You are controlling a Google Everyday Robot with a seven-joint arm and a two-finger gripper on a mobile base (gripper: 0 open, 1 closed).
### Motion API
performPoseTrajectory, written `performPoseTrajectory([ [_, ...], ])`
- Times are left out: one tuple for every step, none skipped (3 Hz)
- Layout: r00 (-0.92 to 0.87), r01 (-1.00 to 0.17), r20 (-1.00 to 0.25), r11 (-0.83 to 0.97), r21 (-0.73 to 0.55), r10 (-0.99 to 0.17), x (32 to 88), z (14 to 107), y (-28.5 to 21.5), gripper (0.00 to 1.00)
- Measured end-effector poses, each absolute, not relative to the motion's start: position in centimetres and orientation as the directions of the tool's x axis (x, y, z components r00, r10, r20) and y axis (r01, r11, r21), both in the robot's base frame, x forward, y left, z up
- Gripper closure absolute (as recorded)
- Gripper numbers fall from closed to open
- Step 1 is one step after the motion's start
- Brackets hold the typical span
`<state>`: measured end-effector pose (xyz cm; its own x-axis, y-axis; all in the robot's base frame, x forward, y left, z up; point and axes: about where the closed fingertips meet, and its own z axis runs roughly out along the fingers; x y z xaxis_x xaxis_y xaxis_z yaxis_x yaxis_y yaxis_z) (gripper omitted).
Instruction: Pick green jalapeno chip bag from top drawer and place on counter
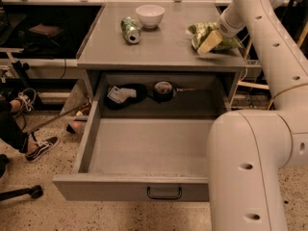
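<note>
The green jalapeno chip bag (202, 32) lies crumpled on the right side of the counter (159, 49), near its front right corner. My gripper (211, 42) reaches down from the arm at the upper right and rests on the bag, covering its middle. The top drawer (139, 148) is pulled fully out below the counter, its front (106, 189) with a dark loop handle (164, 193) facing me. My arm's pale body hides the drawer's right front part.
A green soda can (130, 29) lies on its side and a white bowl (149, 15) stands at the counter's back. A black pouch with a white label (122, 95) and a dark round object (163, 88) sit at the drawer's back. A person's sneakers (42, 148) are at the left.
</note>
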<state>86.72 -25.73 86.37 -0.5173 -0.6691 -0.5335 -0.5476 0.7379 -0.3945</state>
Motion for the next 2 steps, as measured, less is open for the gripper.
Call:
performPoseTrajectory([
  [-0.517, -0.548, -0.534, 0.738, -0.394, -0.669, 86.7, 86.4, -25.7, 0.00],
  [-0.496, -0.624, -0.546, 0.714, -0.316, -0.675, 83.8, 87.0, -24.8, 0.00],
])
